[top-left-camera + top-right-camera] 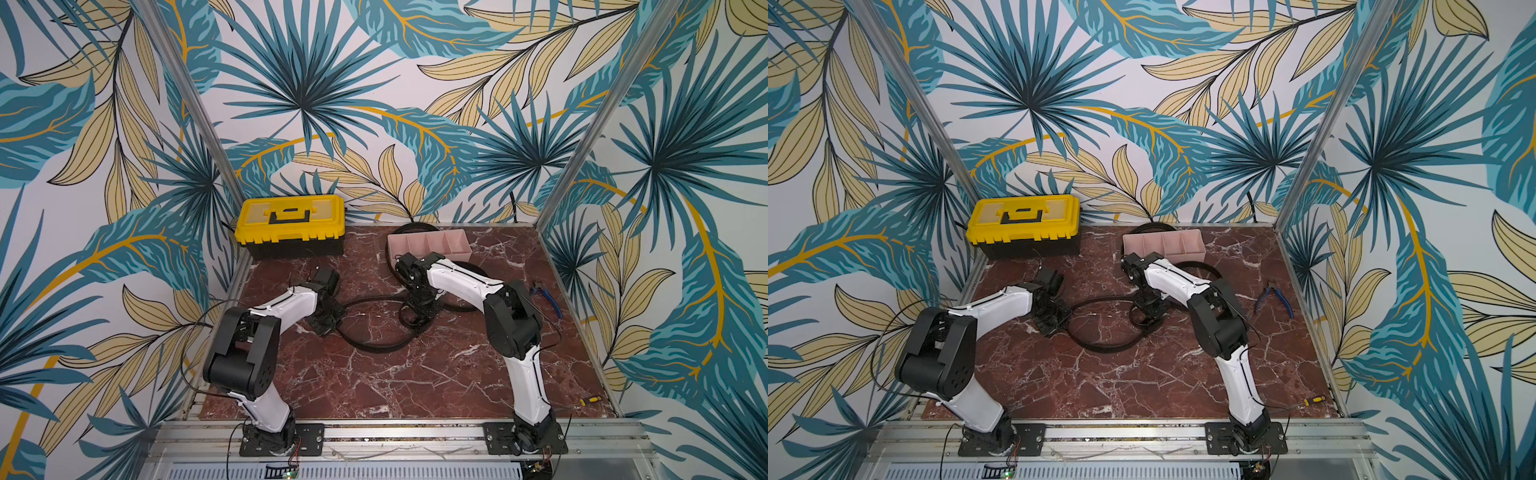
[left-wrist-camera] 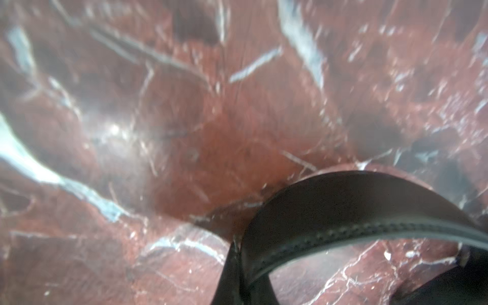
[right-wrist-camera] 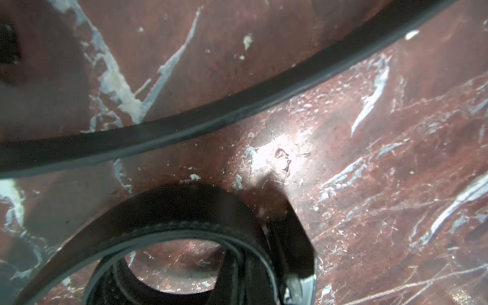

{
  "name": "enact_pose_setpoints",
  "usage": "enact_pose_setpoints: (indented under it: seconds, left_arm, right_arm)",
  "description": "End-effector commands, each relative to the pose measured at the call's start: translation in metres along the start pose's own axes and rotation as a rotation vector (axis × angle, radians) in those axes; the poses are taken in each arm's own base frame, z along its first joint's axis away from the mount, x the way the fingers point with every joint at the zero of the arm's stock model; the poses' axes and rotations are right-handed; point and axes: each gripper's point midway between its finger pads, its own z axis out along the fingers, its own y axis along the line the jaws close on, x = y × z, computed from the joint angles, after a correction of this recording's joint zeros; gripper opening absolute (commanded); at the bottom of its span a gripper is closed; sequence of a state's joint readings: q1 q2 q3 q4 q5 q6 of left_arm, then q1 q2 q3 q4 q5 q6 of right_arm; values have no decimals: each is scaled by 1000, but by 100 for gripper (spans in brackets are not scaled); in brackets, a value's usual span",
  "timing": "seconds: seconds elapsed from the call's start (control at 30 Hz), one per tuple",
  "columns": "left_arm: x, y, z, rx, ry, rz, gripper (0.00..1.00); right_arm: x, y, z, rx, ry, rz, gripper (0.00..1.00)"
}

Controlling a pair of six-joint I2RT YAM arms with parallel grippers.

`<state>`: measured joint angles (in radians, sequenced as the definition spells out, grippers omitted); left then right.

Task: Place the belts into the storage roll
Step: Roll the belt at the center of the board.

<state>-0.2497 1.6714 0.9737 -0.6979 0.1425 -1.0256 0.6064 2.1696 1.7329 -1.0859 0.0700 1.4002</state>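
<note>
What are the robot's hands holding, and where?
A black belt: the left gripper pinches the strap of its open loop, the right gripper its rolled-up end.

The counter [image 1: 415,374] looks like polished red-brown marble with white veins, glossy enough to throw glare. The belt [image 2: 343,211] seems to be black leather, smooth with a dull sheen and a stitched line along its edge. The storage roll [image 1: 457,252] is pale pink matt plastic. The toolbox [image 1: 291,232] is hard yellow-and-black plastic. The frame rail [image 1: 395,432] is bare silvery metal.
</note>
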Motion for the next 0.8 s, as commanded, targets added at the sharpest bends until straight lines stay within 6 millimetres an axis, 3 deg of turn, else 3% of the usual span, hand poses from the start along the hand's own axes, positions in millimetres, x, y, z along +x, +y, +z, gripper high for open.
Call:
enact_pose_setpoints:
  seconds: [0.0, 0.13, 0.27, 0.37, 0.53, 0.63, 0.77]
  left_arm:
    - [28, 22, 15, -94, 126, 36, 13]
    - [42, -9, 6, 2, 176, 224, 41]
    - [49, -34, -21, 101, 168, 321, 63]
    - [42, -52, -50, 158, 98, 387, 68]
    - [31, -92, -92, 271, -16, 512, 67]
    - [45, -111, -93, 322, 38, 587, 64]
    - [66, -119, -73, 318, 124, 601, 58]
  right_arm:
    - [10, -13, 20, 89, 26, 6, 0]
    - [14, -12, 25, 102, 27, -11, 0]
    - [16, -13, 28, 111, 33, -15, 0]
    - [14, -11, 25, 98, 27, -13, 0]
    - [17, -7, 21, 72, 40, 7, 0]
    - [19, -2, 19, 48, 55, 26, 0]
    - [24, 7, 19, 11, 84, 56, 0]
